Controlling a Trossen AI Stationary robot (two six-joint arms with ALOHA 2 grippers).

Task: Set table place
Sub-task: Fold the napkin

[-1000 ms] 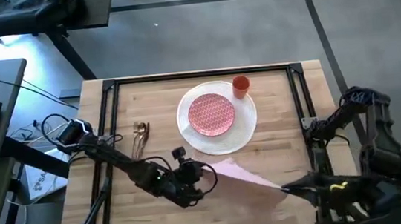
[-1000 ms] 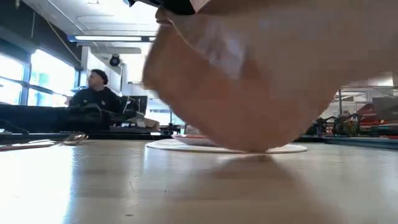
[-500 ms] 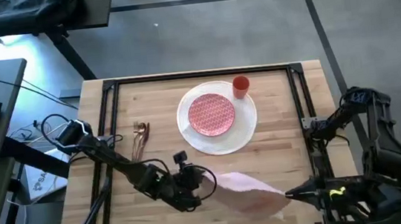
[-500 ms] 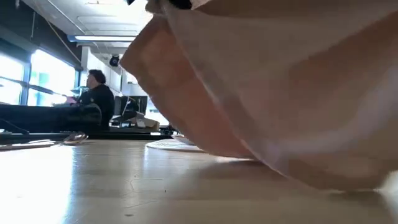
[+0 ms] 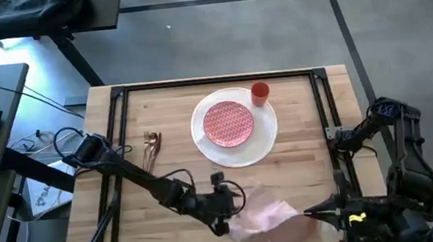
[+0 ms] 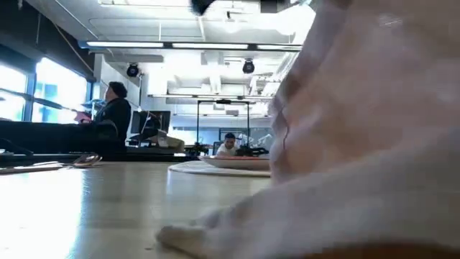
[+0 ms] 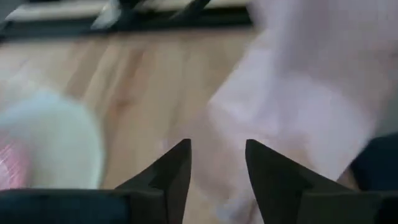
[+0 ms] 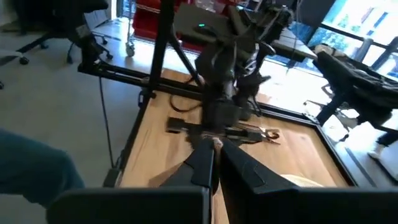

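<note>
The light-wood bench point(image 5: 299, 136) carries a large white plate point(image 5: 234, 127) with a red-patterned plate point(image 5: 228, 124) on it, an orange cup point(image 5: 259, 93) beside them, and copper cutlery point(image 5: 152, 148) well apart. A crumpled pink napkin point(image 5: 263, 217) lies near the front edge. The left end effector point(image 5: 230, 214) hovers at its edge with fingers point(image 7: 171, 171) parted, grasping nothing, while the right end effector point(image 5: 314, 208), fingers pressed together, holds the napkin by its edge; people sit in the room beyond.
</note>
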